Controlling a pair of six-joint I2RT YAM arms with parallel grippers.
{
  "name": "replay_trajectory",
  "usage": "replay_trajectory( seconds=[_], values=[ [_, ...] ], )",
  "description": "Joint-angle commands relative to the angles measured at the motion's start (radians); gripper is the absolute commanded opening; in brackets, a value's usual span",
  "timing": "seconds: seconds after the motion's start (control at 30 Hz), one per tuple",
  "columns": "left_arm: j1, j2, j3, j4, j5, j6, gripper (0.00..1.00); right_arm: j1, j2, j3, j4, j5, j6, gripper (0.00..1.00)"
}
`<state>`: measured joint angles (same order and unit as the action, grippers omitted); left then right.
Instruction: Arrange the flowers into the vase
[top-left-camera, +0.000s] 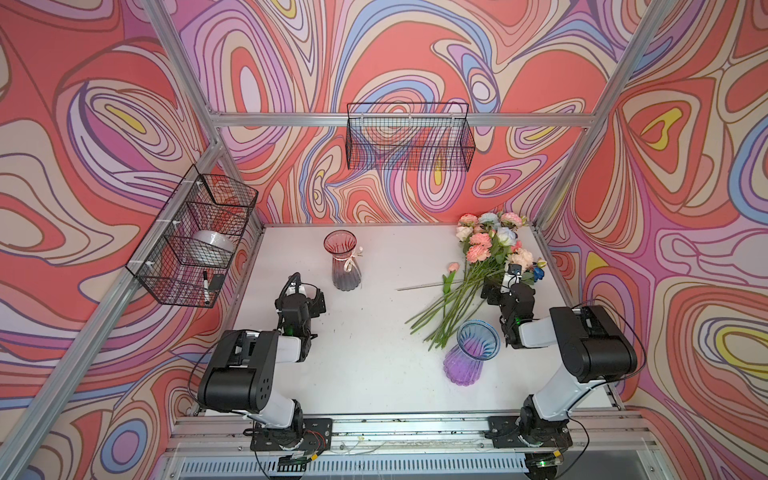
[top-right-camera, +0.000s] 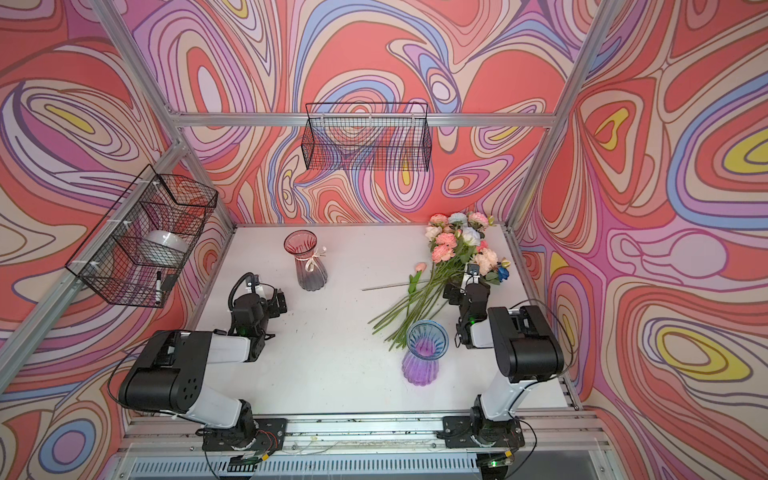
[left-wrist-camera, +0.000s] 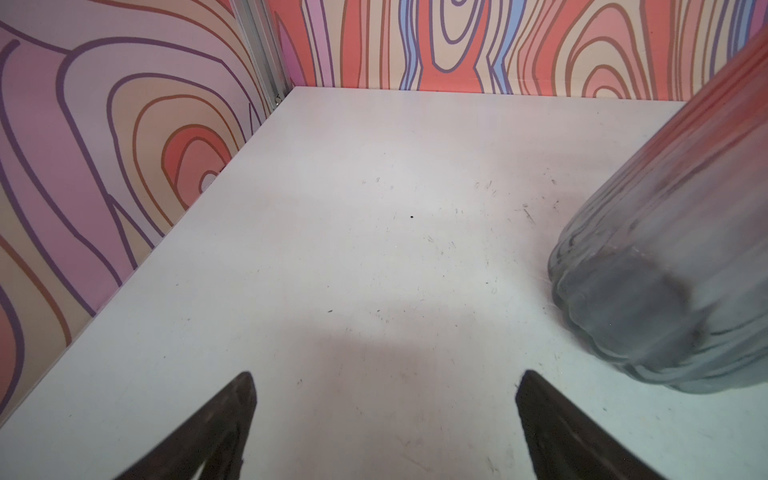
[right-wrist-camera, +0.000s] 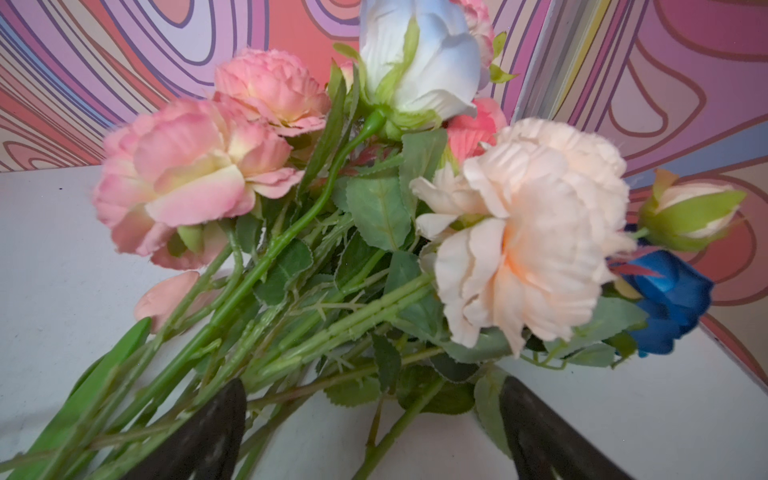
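One wire basket (top-left-camera: 409, 137) hangs on the back rail (top-left-camera: 291, 120); a side basket (top-left-camera: 170, 291) holds a marker (top-left-camera: 205, 286).

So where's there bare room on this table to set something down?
Bare: the middle and front of the white table, between the left arm and the blue-to-purple glass vase; also the back-left corner beside the red-tinted ribbed glass vase. Crowded: the right side, where the pile of flowers fans down towards that vase.

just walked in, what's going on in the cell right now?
Nothing is in a vase yet. The flowers lie in a pile at the far right of the table. The right gripper hangs open over their stems, gripping nothing. The left gripper is open and empty beside the upright red vase. A blue-purple vase stands empty nearer the front.
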<state>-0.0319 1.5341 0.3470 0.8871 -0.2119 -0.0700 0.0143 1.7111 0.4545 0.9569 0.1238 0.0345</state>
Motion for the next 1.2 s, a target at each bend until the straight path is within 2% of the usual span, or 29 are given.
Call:
replay_trajectory(
  seconds=[0.0, 0.2, 0.3, 0.5, 0.63, 0.67, 0.77, 0.83, 0.9, 0.97, 1.03, 1.07, 1.1, 1.17],
  values=[
    [0.0, 0.006, 0.012, 0.035, 0.006, 0.018, 1.0, -0.003, 0.002, 0.014, 0.002, -0.007, -0.007, 0.98],
    [0.0, 0.006, 0.01, 0.036, 0.006, 0.019, 0.99, -0.004, 0.002, 0.014, -0.002, -0.014, -0.001, 0.99],
    [0.0, -0.012, 0.01, 0.02, -0.039, -0.001, 1.0, -0.004, -0.024, 0.013, -0.019, 0.035, 0.017, 0.99],
    [0.0, -0.048, -0.046, 0.096, -0.022, 0.008, 1.0, -0.004, -0.164, 0.097, -0.3, 0.077, 0.036, 0.98],
    [-0.001, -0.065, -0.071, 0.138, -0.025, 0.01, 1.0, -0.004, -0.253, 0.127, -0.413, 0.119, 0.076, 0.98],
    [-0.002, -0.101, -0.064, 0.079, -0.054, 0.0, 1.0, -0.004, -0.278, 0.136, -0.444, 0.131, 0.08, 0.98],
    [0.006, -0.233, 0.059, -0.262, -0.161, -0.058, 1.0, -0.005, -0.341, 0.157, -0.515, 0.185, 0.108, 0.98],
    [0.007, -0.28, 0.127, -0.349, -0.177, -0.047, 1.0, -0.004, -0.369, 0.176, -0.56, 0.251, 0.15, 0.98],
    [0.007, -0.335, 0.157, -0.384, -0.195, -0.061, 1.0, -0.004, -0.387, 0.205, -0.631, 0.343, 0.258, 0.98],
    [0.007, -0.393, 0.206, -0.405, -0.247, -0.157, 1.0, -0.004, -0.403, 0.254, -0.779, 0.425, 0.441, 0.99],
    [0.009, -0.446, 0.215, -0.421, -0.304, -0.316, 1.0, -0.004, -0.413, 0.32, -0.988, 0.456, 0.613, 0.99],
    [0.01, -0.487, 0.235, -0.502, -0.327, -0.429, 1.0, -0.008, -0.412, 0.359, -1.112, 0.468, 0.729, 0.98],
    [0.014, -0.525, 0.255, -0.591, -0.345, -0.528, 1.0, -0.014, -0.413, 0.375, -1.134, 0.418, 0.725, 0.99],
    [0.024, -0.577, 0.295, -0.721, -0.313, -0.642, 1.0, -0.015, -0.419, 0.38, -1.129, 0.353, 0.692, 0.98]
  ],
)
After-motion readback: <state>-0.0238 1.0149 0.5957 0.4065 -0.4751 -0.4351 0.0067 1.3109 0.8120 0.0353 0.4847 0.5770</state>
